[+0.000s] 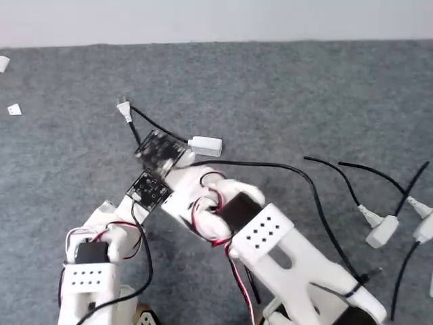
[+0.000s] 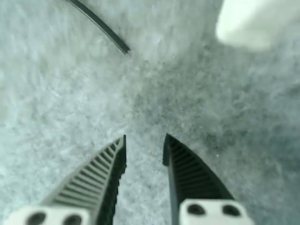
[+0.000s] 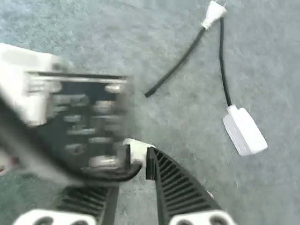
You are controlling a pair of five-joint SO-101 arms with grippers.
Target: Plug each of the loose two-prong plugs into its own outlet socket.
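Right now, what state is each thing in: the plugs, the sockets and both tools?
Left tool, open, empty, over the carpet.
Right tool, closed, nothing visibly held.
Far plug, unplugged, lying on the carpet.
White socket near it, empty, on the carpet.
Right-hand plug, next to the right-hand socket; joined or not, too small to tell.

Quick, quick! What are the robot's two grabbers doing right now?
Left gripper: open, holding nothing.
Right gripper: closed, nothing visibly gripped between its fingers.
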